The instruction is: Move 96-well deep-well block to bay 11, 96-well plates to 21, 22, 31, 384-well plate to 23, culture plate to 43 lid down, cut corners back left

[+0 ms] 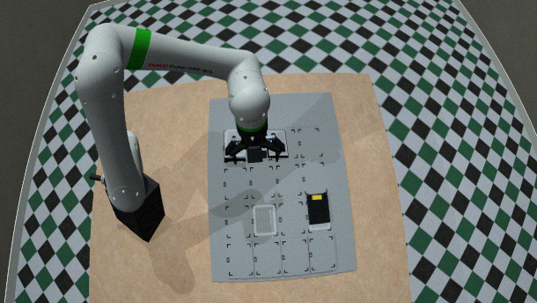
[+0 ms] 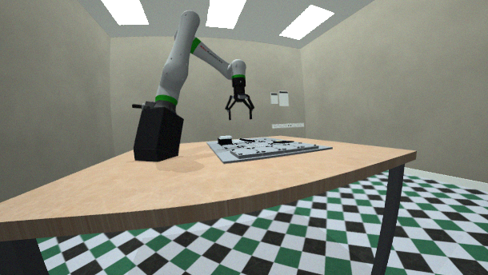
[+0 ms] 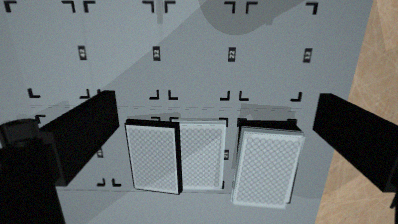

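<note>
Gripper [image 2: 239, 112] is seen spread wide with nothing between the fingers, hung well above the grey deck sheet [image 1: 327, 132]. Directly beneath it, three white-topped sealed plates are seen in the wrist view: a black-rimmed tilted plate [image 3: 154, 156] overlapping a second flat white plate [image 3: 202, 155], and a taller black-sided block [image 3: 266, 165] just beside them near the deck edge. Further along the deck, a pale clear-rimmed plate [image 1: 264, 219] is seen within corner marks, and a black plate with a yellow patch [image 1: 318, 209] lies well apart from it. All is carried on the light wooden desk [image 1: 154, 114].
</note>
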You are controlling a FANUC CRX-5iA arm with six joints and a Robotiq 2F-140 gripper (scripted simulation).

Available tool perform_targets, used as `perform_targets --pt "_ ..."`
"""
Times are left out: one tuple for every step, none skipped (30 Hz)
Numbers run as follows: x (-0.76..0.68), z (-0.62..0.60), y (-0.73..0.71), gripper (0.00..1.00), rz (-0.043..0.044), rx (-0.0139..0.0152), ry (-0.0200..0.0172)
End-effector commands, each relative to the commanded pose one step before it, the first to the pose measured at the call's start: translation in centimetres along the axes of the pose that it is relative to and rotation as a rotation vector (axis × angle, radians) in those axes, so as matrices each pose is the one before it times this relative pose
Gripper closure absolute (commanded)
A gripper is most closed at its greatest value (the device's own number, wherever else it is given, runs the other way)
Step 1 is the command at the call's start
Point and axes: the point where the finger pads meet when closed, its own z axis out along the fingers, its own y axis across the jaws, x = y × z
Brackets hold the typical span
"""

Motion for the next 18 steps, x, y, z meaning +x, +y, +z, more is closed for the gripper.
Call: perform_targets --pt "-1.789 -0.058 -0.087 0.0 0.00027 0.00191 0.00201" --pt "-0.4 0.0 0.0 0.0 0.0 0.0 -0.00001" --pt "0.0 0.0 0.0 0.0 0.0 0.0 0.0" --pt "0.0 0.0 0.0 0.0 0.0 0.0 0.0" --pt "-0.402 0.0 0.0 0.0 0.0 0.0 0.0" --pt "-0.4 0.0 0.0 0.0 0.0 0.0 -0.00001" --pt "-0.4 0.0 0.0 0.0 0.0 0.0 -0.00001" --pt "-0.4 0.0 0.0 0.0 0.0 0.0 -0.00001" --pt "-0.4 0.0 0.0 0.0 0.0 0.0 -0.00001" --pt "-0.4 0.0 0.0 0.0 0.0 0.0 -0.00001" --pt "-0.4 0.0 0.0 0.0 0.0 0.0 -0.00001" --pt "-0.4 0.0 0.0 0.0 0.0 0.0 -0.00001" --pt "-0.4 0.0 0.0 0.0 0.0 0.0 -0.00001" --pt "-0.4 0.0 0.0 0.0 0.0 0.0 -0.00001" --pt "-0.4 0.0 0.0 0.0 0.0 0.0 -0.00001" --pt "-0.4 0.0 0.0 0.0 0.0 0.0 -0.00001" --pt "-0.4 0.0 0.0 0.0 0.0 0.0 -0.00001" --pt "-0.4 0.0 0.0 0.0 0.0 0.0 -0.00001"
